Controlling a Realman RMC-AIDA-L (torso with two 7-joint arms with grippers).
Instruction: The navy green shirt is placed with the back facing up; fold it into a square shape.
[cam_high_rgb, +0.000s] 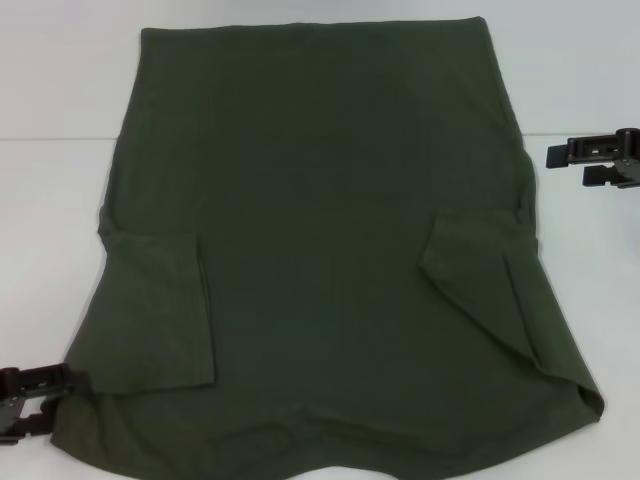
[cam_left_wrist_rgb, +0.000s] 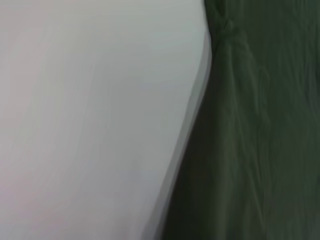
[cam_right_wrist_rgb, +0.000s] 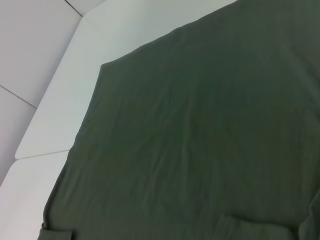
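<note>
The navy green shirt (cam_high_rgb: 330, 250) lies flat on the white table, plain side up, with both short sleeves folded inward onto the body. No lettering shows. My left gripper (cam_high_rgb: 58, 398) sits at the shirt's near-left corner, fingers apart, its upper finger touching the fabric edge. My right gripper (cam_high_rgb: 568, 168) hovers open over bare table just right of the shirt's right edge, apart from the cloth. The left wrist view shows the shirt's edge (cam_left_wrist_rgb: 250, 140) against the table. In the right wrist view the shirt (cam_right_wrist_rgb: 200, 140) spreads wide, one folded sleeve at the frame's edge.
The white table (cam_high_rgb: 50, 200) runs along both sides of the shirt. A seam between table panels (cam_right_wrist_rgb: 40, 154) shows to the left and right of the shirt. The shirt's near edge reaches the bottom of the head view.
</note>
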